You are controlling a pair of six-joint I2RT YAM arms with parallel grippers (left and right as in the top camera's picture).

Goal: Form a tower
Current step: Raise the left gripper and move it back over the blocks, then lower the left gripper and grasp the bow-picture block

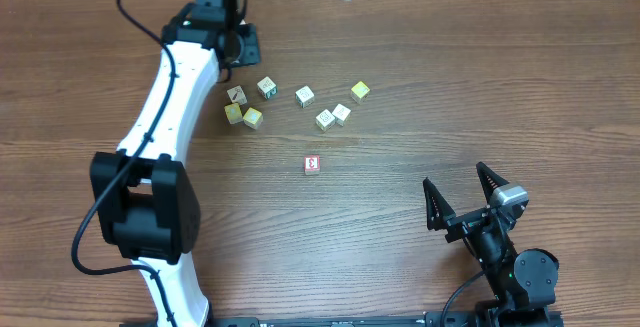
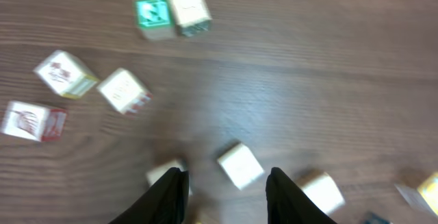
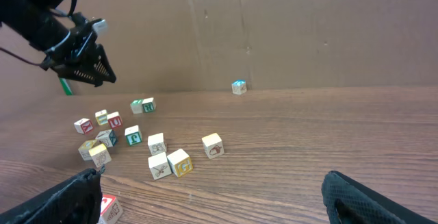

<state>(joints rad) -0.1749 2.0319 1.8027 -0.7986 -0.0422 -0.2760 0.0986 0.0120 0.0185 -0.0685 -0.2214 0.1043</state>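
Cubes scattered on table; left jaws parted, empty; right jaws spread wide.

1. Worktop: brown wood grain, smooth, with a soft sheen;
2. Cubes: pale bare wood, matt, with faces printed in red, green, yellow or blue;
3. Left arm: white hard-plastic shell, faintly glossy; black matt joints;
4. Left end effector: black, matt, plastic-looking fingers;
5. Back wall: plain brown cardboard, matt.
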